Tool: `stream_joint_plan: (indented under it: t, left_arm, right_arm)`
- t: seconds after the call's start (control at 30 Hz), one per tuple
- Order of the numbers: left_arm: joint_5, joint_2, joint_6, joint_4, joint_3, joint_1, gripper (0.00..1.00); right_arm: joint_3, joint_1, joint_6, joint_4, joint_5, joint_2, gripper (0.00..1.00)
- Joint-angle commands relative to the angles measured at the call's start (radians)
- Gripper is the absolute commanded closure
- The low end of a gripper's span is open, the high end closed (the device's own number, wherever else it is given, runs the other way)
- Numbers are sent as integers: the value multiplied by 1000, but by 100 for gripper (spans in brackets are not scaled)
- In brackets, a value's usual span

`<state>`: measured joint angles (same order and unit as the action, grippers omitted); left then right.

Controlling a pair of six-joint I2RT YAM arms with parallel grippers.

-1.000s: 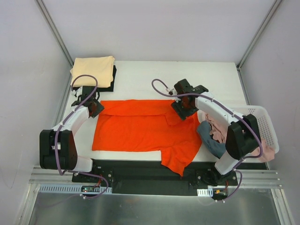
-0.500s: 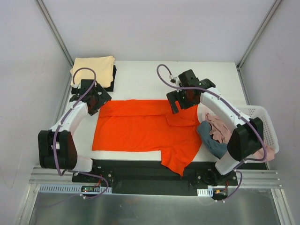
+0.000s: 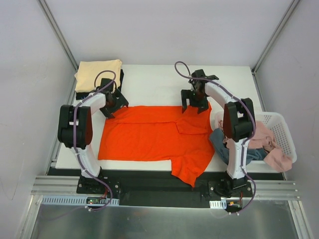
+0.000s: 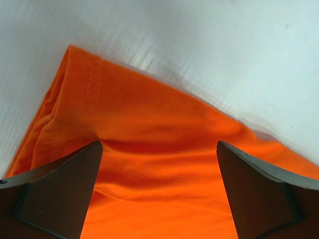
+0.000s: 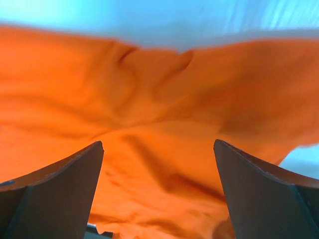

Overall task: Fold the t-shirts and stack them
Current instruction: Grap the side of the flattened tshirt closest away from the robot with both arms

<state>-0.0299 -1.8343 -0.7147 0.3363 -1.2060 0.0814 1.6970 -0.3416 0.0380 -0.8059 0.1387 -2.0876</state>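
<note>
A bright orange-red t-shirt lies spread flat on the white table, one sleeve hanging over the near edge. My left gripper hovers open over the shirt's far left corner, with the orange cloth below the jaws and nothing between them. My right gripper stands open over the far right edge, the wrinkled orange cloth under its empty jaws. A folded cream t-shirt rests on a folded black t-shirt at the back left.
A white lattice basket sits at the table's right edge, holding a pink t-shirt and a dusty blue t-shirt that spill over its rim. Metal frame posts rise at the back corners.
Both grippers have opened and come down to the orange shirt's far edge. Both have shifted toward the far side while the arms swung round. The shirt lies as before.
</note>
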Motion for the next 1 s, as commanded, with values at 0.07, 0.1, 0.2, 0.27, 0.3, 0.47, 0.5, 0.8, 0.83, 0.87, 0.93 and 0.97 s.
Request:
stream_joint_plan:
  t: [0.07,0.1,0.2,0.27,0.3,0.47,0.5,0.8,0.83,0.87,0.93,0.97]
  left_arm:
    - [-48,-94,-14,7,-93,-2,1]
    - [-56,-101,-17,7,-99,-2,1]
    - [-54,-125,-28,7,-127,6,1]
    - [-56,-140,-31,7,-151,11,1]
    - [-61,-144,-35,9,-161,14,1]
    - [-62,-194,-54,7,-239,32,1]
    - [-62,-201,-55,7,-266,40,1]
    - [-54,-353,-65,7,-485,46,1]
    - [-56,-385,-65,7,-507,46,1]
    - [-61,-401,-65,7,-530,46,1]
    - [-70,-439,-60,6,-593,44,1]
    - [-76,-450,-57,7,-610,46,1]
  right_arm:
    - [171,50,-33,-117,-5,-143,3]
    - [185,68,-35,-121,4,-167,3]
    - [226,108,-78,-128,10,-206,3]
    - [280,130,-72,-148,-1,-239,3]
    - [303,138,-67,-156,4,-253,3]
    - [470,191,-72,-179,53,-350,3]
    - [492,199,-73,-177,59,-362,3]
    - [665,262,-69,-73,124,-459,4]
    - [674,265,-69,-56,124,-465,4]
    - [679,274,-72,-11,128,-474,3]
    - [688,280,-89,58,137,-480,4]
    - [696,289,-92,74,153,-488,3]
